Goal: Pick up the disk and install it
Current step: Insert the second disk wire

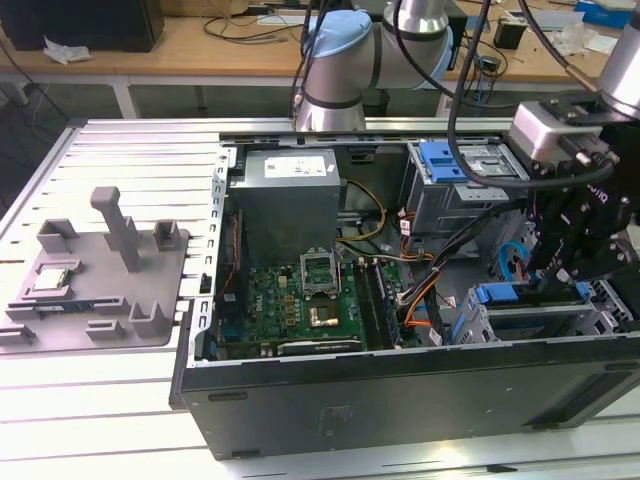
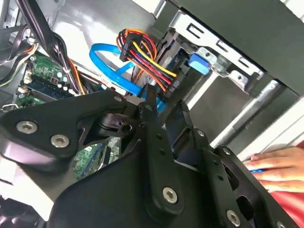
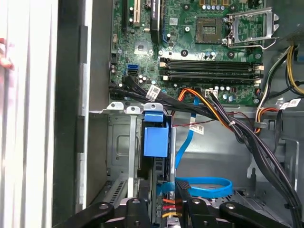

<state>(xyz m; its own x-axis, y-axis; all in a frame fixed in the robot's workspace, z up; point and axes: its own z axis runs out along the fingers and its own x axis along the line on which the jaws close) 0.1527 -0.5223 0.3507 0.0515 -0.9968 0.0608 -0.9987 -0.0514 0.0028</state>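
Blue-edged, the one disk (image 3: pixel 156 142) stands on edge in the grey drive cage (image 3: pixel 121 147) of the open computer case (image 1: pixel 400 385). One black gripper (image 3: pixel 164 202) hovers just over it; its fingers are partly spread, but I cannot tell whether they grip anything.

The exterior view looks down at an angle from in front of the open black computer case (image 1: pixel 400 390), taking in its green motherboard (image 1: pixel 300 300). The first wrist view looks straight down, close, onto the same motherboard (image 3: pixel 190 52) and grey metal drive cage (image 3: pixel 123 142). The second wrist view sits very close, sharing the looped blue flat cable (image 2: pixel 107 59) with it (image 3: pixel 204 186).
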